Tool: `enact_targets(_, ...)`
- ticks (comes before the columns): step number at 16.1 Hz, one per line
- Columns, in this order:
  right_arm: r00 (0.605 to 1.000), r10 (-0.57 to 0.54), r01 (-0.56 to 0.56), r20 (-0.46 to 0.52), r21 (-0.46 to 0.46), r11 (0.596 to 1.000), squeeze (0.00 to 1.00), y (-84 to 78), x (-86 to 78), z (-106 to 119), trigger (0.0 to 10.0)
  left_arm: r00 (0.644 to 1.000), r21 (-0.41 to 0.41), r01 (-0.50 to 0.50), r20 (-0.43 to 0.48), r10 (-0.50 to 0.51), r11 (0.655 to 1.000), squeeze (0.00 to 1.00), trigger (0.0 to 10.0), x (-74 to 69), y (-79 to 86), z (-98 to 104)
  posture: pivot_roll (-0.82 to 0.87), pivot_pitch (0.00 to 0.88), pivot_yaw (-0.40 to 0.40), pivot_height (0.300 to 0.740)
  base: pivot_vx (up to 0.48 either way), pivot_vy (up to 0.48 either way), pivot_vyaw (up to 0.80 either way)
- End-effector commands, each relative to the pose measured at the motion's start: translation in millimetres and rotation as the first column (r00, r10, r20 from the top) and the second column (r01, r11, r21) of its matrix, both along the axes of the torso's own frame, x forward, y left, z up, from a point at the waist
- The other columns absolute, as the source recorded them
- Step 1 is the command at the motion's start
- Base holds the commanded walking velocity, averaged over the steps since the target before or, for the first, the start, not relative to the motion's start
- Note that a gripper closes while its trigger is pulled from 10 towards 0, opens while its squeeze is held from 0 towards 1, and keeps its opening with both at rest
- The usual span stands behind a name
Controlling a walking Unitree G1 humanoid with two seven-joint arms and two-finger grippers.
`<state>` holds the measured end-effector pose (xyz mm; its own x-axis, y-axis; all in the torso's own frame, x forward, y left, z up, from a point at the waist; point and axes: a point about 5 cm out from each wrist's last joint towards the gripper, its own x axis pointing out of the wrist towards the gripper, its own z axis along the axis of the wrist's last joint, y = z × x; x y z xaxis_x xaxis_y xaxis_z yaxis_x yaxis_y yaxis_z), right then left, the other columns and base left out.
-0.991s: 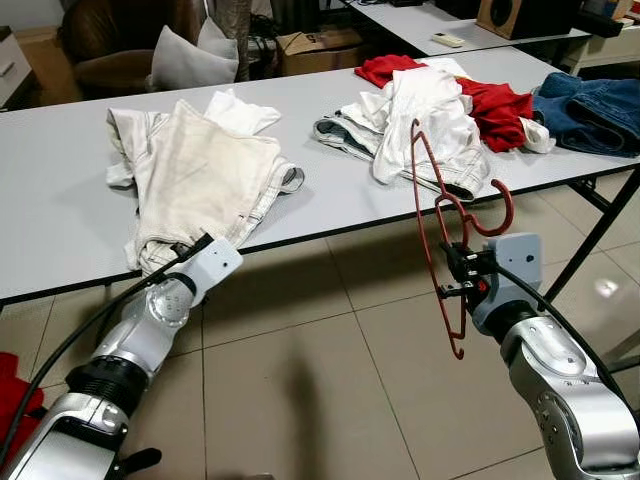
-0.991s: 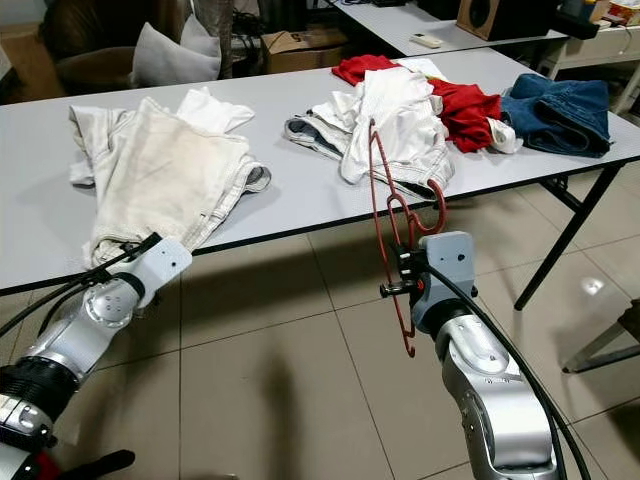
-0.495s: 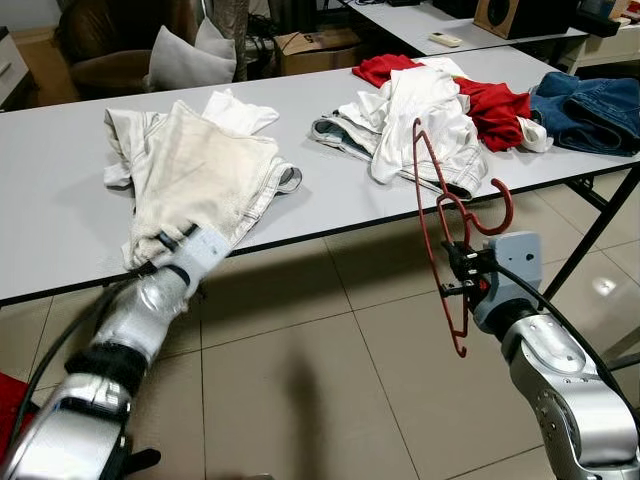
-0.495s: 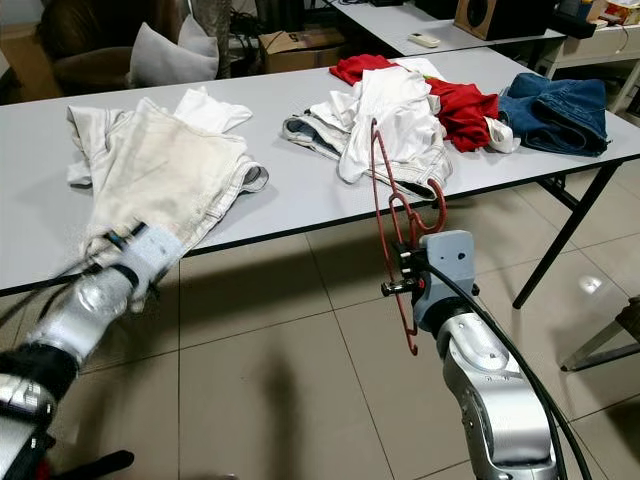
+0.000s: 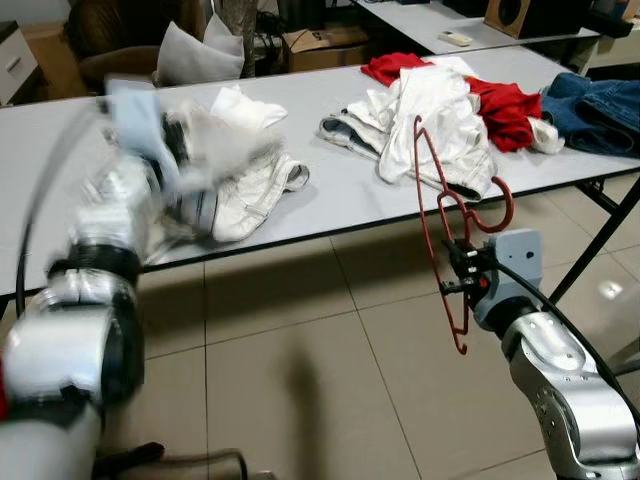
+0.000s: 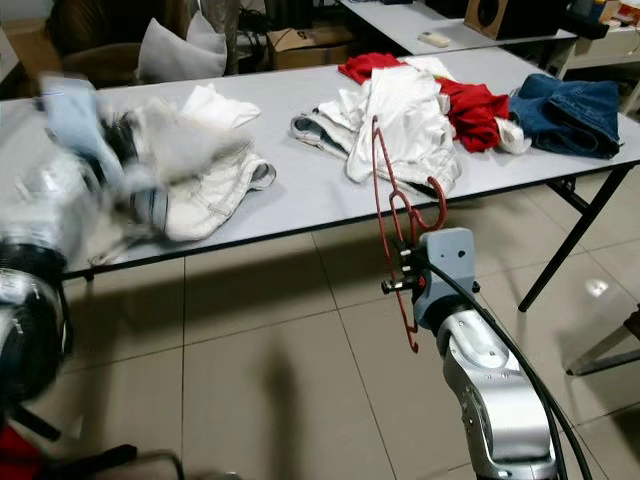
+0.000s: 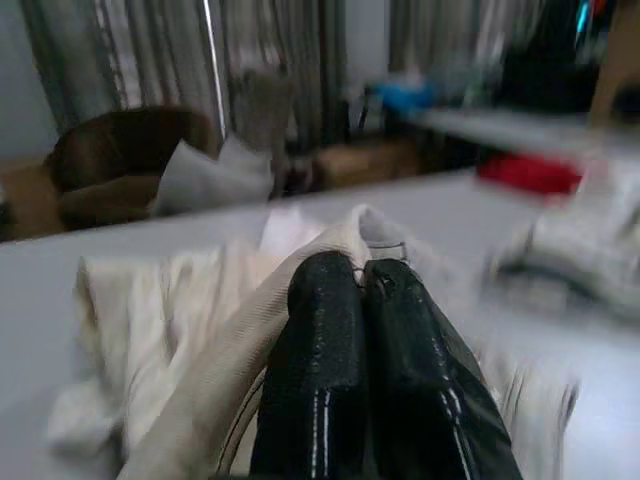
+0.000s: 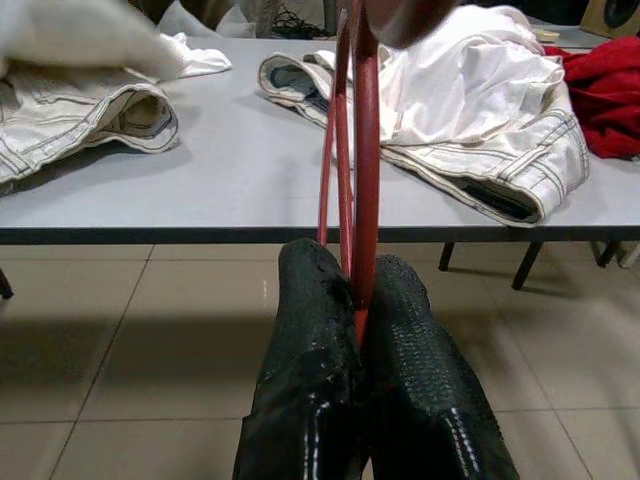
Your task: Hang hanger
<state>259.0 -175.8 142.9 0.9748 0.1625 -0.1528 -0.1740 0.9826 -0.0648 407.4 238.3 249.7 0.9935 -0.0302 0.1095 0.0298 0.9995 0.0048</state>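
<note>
right gripper (image 8: 352, 300) clamped on red hanger (image 5: 440, 210) (upright) | left gripper (image 7: 360, 285) pinching cream trousers (image 7: 190, 330)

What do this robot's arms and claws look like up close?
Both arms are shiny silver with rounded joints and black bands. A black cable runs along the right arm to a grey box-shaped wrist. The right claw and left claw each have two long, glossy black fingers.

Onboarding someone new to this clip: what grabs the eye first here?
First, the red hanger, held upright over the tiled floor in front of the grey table, with the right pincer shut on its wire. Next, the blurred left arm on the left, its left pincer clamped on the cream garment lifted off the table. Further right lie heaped white clothes.
</note>
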Motion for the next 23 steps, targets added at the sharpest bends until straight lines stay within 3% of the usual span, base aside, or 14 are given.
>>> enact_targets(1, 1.000, 0.000, 0.000, 0.016, -0.002, 1.000, 0.00, -0.9, -0.4, 1.1, 10.0, 0.998, -0.049, 0.018, 0.063, -0.015, 0.999, 0.00, 0.0, 1.7, 3.1, 23.3, -0.02, 0.000, 0.072, 0.740, 0.000, 0.000, 0.00)
enact_targets(4, 0.999, 0.026, -0.026, 0.025, 0.002, 1.000, 0.00, -2.4, -1.8, 3.0, 10.0, 0.997, -0.034, 0.042, 0.060, -0.040, 0.999, 0.00, 0.0, 4.6, -3.5, 26.2, -0.03, 0.000, 0.075, 0.740, 0.000, 0.000, 0.00)
enact_targets(6, 0.999, 0.025, -0.025, 0.024, -0.010, 1.000, 0.00, -6.4, -1.8, 2.2, 10.0, 1.000, -0.047, -0.002, 0.027, 0.003, 0.999, 0.00, 0.0, 4.4, -0.3, 15.9, -0.03, 0.000, 0.075, 0.740, 0.000, 0.000, 0.00)
enact_targets(8, 0.999, 0.001, -0.001, 0.032, -0.005, 1.000, 0.00, -10.3, -0.4, 2.4, 10.0, 0.989, -0.107, -0.151, -0.024, 0.149, 0.983, 0.00, 0.0, 2.8, 11.7, 4.2, -0.02, 0.000, 0.071, 0.740, 0.000, 0.000, 0.00)
enact_targets(10, 0.999, -0.031, 0.031, 0.044, 0.003, 1.000, 0.00, -12.2, 2.8, 2.6, 10.0, 0.982, -0.140, -0.186, -0.022, 0.185, 0.973, 0.00, 0.0, 3.4, 12.5, 6.0, -0.02, 0.000, 0.072, 0.740, 0.000, 0.000, 0.00)
enact_targets(11, 0.998, -0.049, 0.049, 0.050, 0.005, 0.999, 0.00, -13.0, 4.5, 3.7, 10.0, 0.985, -0.135, -0.174, -0.004, 0.175, 0.975, 0.00, 0.0, 6.5, 4.2, 12.9, -0.03, 0.000, 0.070, 0.740, 0.000, 0.000, 0.00)
enact_targets(14, 0.993, -0.089, 0.088, 0.074, 0.013, 0.996, 0.00, -15.7, 5.1, 8.7, 10.0, 0.999, -0.121, -0.009, 0.037, 0.013, 0.993, 0.00, 0.0, 19.9, -57.8, 35.7, -0.04, 0.000, 0.078, 0.740, 0.000, 0.000, 0.00)
enact_targets(15, 0.990, -0.117, 0.117, 0.080, 0.009, 0.993, 0.00, -20.1, 3.0, 9.4, 10.0, 0.994, -0.135, 0.103, 0.052, -0.097, 0.985, 0.00, 0.0, 22.1, -92.6, 40.0, -0.09, 0.000, 0.123, 0.740, 0.000, 0.000, 0.00)
enact_targets(16, 0.983, -0.160, 0.161, 0.089, 0.005, 0.987, 0.00, -26.3, -1.7, 10.3, 10.0, 0.966, -0.133, 0.259, 0.056, -0.253, 0.957, 0.00, 0.0, 20.0, -136.6, 36.6, -0.13, 0.000, 0.155, 0.740, 0.000, 0.000, 0.00)
enact_targets(18, 0.974, -0.210, 0.211, 0.089, 0.007, 0.978, 0.00, -32.2, -12.8, 9.7, 10.0, 0.924, -0.054, 0.379, -0.032, -0.381, 0.924, 0.00, 0.0, 12.5, -176.0, 8.4, -0.18, 0.000, 0.197, 0.740, 0.000, 0.000, 0.00)
enact_targets(19, 0.971, -0.224, 0.225, 0.087, 0.007, 0.974, 0.00, -33.2, -16.7, 9.1, 10.0, 0.912, -0.003, 0.402, -0.088, -0.401, 0.915, 0.00, 4.8, 9.6, -184.3, -4.8, -0.20, 0.000, 0.218, 0.740, 0.000, 0.000, 0.00)
enact_targets(20, 0.967, -0.241, 0.241, 0.081, 0.008, 0.971, 0.00, -33.8, -23.1, 7.6, 10.0, 0.870, 0.035, 0.473, -0.174, -0.461, 0.880, 0.35, 10.0, 3.5, -193.9, -27.3, -0.22, 0.000, 0.236, 0.740, 0.000, 0.000, 0.00)
enact_targets(21, 0.967, -0.245, 0.245, 0.077, 0.007, 0.970, 0.00, -33.1, -26.5, 6.5, 10.0, 0.854, 0.042, 0.491, -0.220, -0.471, 0.870, 1.00, 10.0, 0.8, -194.6, -39.3, -0.23, 0.000, 0.240, 0.740, 0.000, 0.000, 0.00)
enact_targets(23, 0.966, -0.249, 0.249, 0.072, 0.008, 0.969, 0.00, -32.7, -27.9, 5.6, 10.0, 0.851, 0.045, 0.492, -0.236, -0.470, 0.869, 1.00, 10.0, 0.6, -191.5, -43.5, -0.22, 0.000, 0.237, 0.740, 0.000, 0.000, 0.00)
